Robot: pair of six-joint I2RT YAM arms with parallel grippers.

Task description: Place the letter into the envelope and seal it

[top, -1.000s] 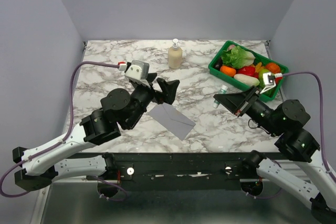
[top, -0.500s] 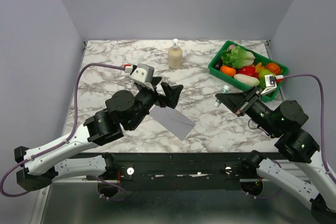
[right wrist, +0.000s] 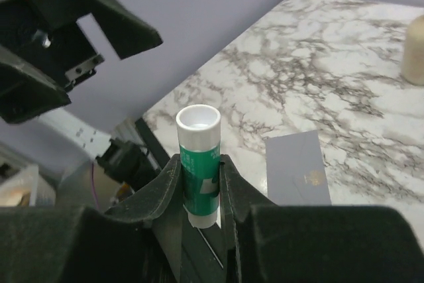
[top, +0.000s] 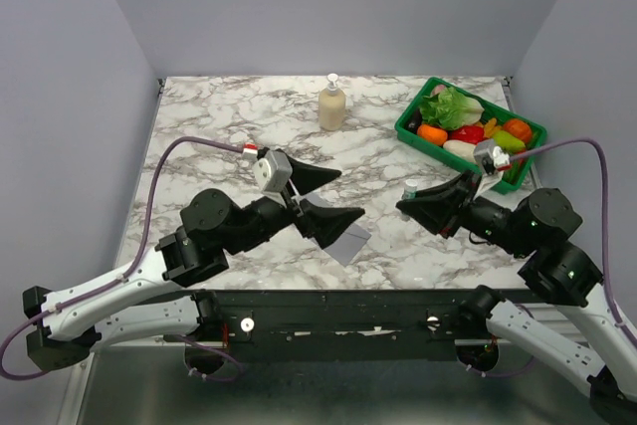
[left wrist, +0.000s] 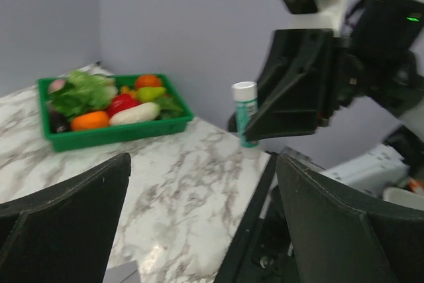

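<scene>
Right wrist view, my right pincer [right wrist: 199, 175] clenched on an upright green-and-white glue stick [right wrist: 198, 144], grey envelope [right wrist: 298, 178] flat on the marble table [right wrist: 318, 64] just beyond it, my left pincer [top: 346, 196] released wide, envelope partly beneath it.

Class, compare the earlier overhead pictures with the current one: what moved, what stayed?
The left gripper, open, swung right and nearer, over the envelope. The right gripper, clamping the glue stick, drifted slightly left and nearer. Envelope, soap bottle and green basket stayed put.
</scene>
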